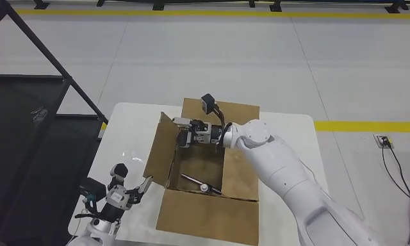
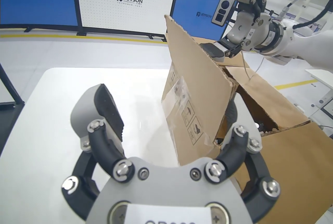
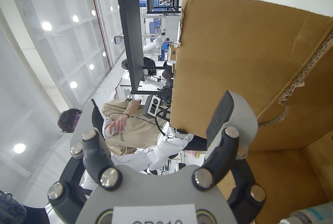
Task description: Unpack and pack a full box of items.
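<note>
A white table (image 1: 131,127) with rounded corners carries one thing directly: an open cardboard box (image 1: 208,217), standing upright with its flaps spread outward. Bare tabletop lies to the left of the box, and a strip of it shows to the right. The box's far flap seems to reach about the table's far edge, though the angle makes that hard to judge.

Left gripper (image 2: 167,105): 1 finger is partly hidden behind the box flap (image 2: 192,95), which stands between the jaws. Beyond the jaws, the box (image 2: 286,157) runs off the picture's edge and its interior is screened. Right gripper (image 3: 158,102): just outside 1 jaw, a cylindrical item (image 3: 309,214) is cut off at the edge; type indeterminate. Inside the box, apart from these jaws, a dark slender item (image 1: 192,180) is too small to identify.
</note>
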Available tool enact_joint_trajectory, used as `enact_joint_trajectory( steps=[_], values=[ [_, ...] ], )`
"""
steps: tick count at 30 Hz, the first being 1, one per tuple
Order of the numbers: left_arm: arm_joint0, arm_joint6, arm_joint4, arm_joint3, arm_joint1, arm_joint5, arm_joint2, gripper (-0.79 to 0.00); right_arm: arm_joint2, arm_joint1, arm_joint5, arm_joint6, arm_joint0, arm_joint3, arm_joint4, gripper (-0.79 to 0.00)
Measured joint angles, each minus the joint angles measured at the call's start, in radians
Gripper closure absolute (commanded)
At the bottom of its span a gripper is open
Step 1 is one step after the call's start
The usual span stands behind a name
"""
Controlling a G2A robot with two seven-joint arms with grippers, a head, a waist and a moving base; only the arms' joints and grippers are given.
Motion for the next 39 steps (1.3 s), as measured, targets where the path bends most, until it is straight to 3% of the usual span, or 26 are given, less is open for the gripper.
enact_joint_trajectory(
  steps=[7,17,25,31,39],
  values=[
    [0.031,0.016,-0.046,0.05,0.0,-0.011,-0.053,-0.785,0.056,0.029,-0.057,0.047,-0.024,-0.022,-0.009,-0.785],
    [0.02,-0.002,-0.081,0.13,0.0,-0.031,-0.09,-0.785,0.133,0.083,-0.079,0.067,-0.098,-0.157,-0.079,-0.785],
    [0.041,0.025,-0.059,0.102,-0.002,-0.071,-0.087,-0.785,0.162,0.124,0.015,-0.027,-0.182,-0.324,-0.244,-0.785],
    [0.068,0.015,0.018,0.038,-0.001,-0.127,-0.06,-0.785,0.156,0.117,0.081,-0.122,-0.212,-0.418,-0.244,-0.785],
    [0.049,-0.019,0.088,-0.04,-0.008,-0.094,0.014,-0.785,0.083,0.075,0.082,-0.266,-0.191,-0.436,-0.279,-0.785]
  ],
)
